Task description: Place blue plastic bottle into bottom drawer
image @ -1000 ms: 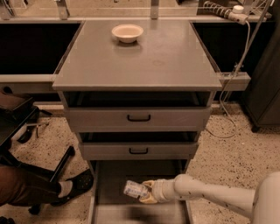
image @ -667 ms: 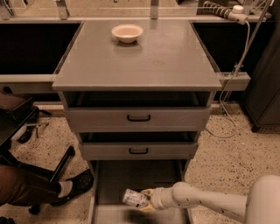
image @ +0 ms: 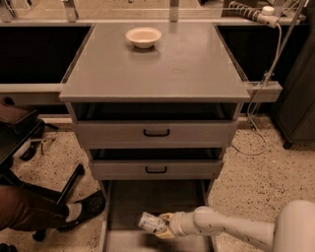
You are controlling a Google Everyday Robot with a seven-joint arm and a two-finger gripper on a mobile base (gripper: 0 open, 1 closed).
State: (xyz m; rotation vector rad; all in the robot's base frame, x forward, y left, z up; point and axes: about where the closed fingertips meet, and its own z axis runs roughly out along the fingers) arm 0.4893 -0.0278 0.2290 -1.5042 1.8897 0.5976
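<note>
Lowered since a second ago: clear blue-labelled plastic bottle (image: pixel 150 222), clamped by the gripper (image: pixel 163 226), inside the open grey metal bottom drawer (image: pixel 147 197).

Speckled terrazzo floor (image: pixel 275 167) runs under a grey metal cabinet (image: pixel 157 74) with two black-handled upper drawers (image: pixel 197 134). Dark bench recesses (image: pixel 34 54) flank it, and a power strip (image: pixel 251 11) lies at the right rear. The light is warm and dim. The gripper (image: pixel 163 226) sits low at the cabinet's foot, closed round the blue plastic bottle (image: pixel 151 222).
</note>
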